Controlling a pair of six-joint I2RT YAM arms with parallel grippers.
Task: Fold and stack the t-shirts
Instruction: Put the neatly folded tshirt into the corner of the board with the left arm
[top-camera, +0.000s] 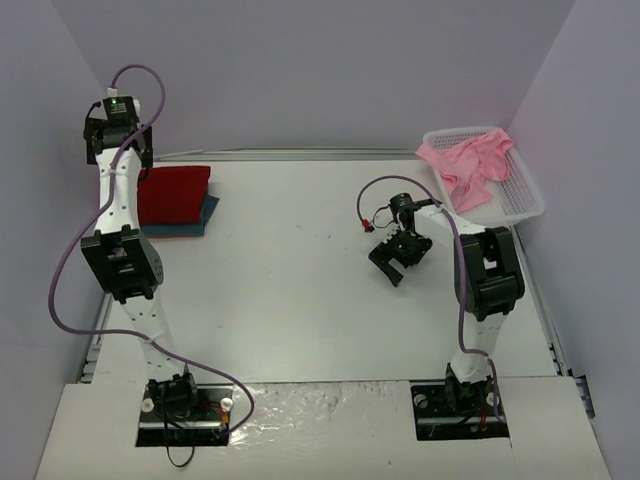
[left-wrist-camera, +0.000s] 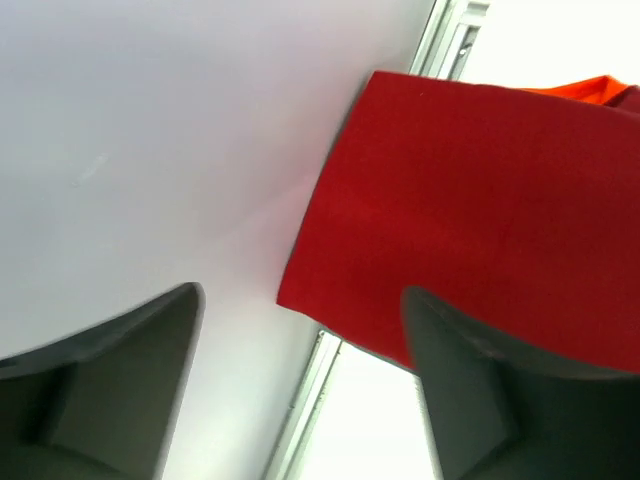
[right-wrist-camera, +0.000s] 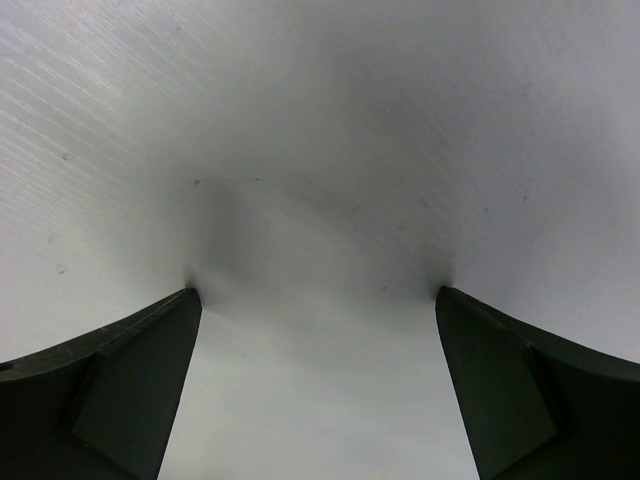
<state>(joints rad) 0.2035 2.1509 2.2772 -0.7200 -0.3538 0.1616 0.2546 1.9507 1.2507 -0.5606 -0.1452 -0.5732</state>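
pink shirt (top-camera: 468, 165) lies heaped in basket (top-camera: 528, 196), far right of bench (top-camera: 300, 270). right claw (top-camera: 397, 258) gapes empty, nearest it; shirt sits behind and to its right. left claw (left-wrist-camera: 300, 390) agape, empty, over the folded stack (top-camera: 176, 200).

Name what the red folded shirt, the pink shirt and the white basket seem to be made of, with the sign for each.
Red shirt: soft matte cloth, lying flat with folded edges.
Pink shirt: thin cloth, crumpled and draping.
Basket: probably rigid white plastic, with an open lattice wall.
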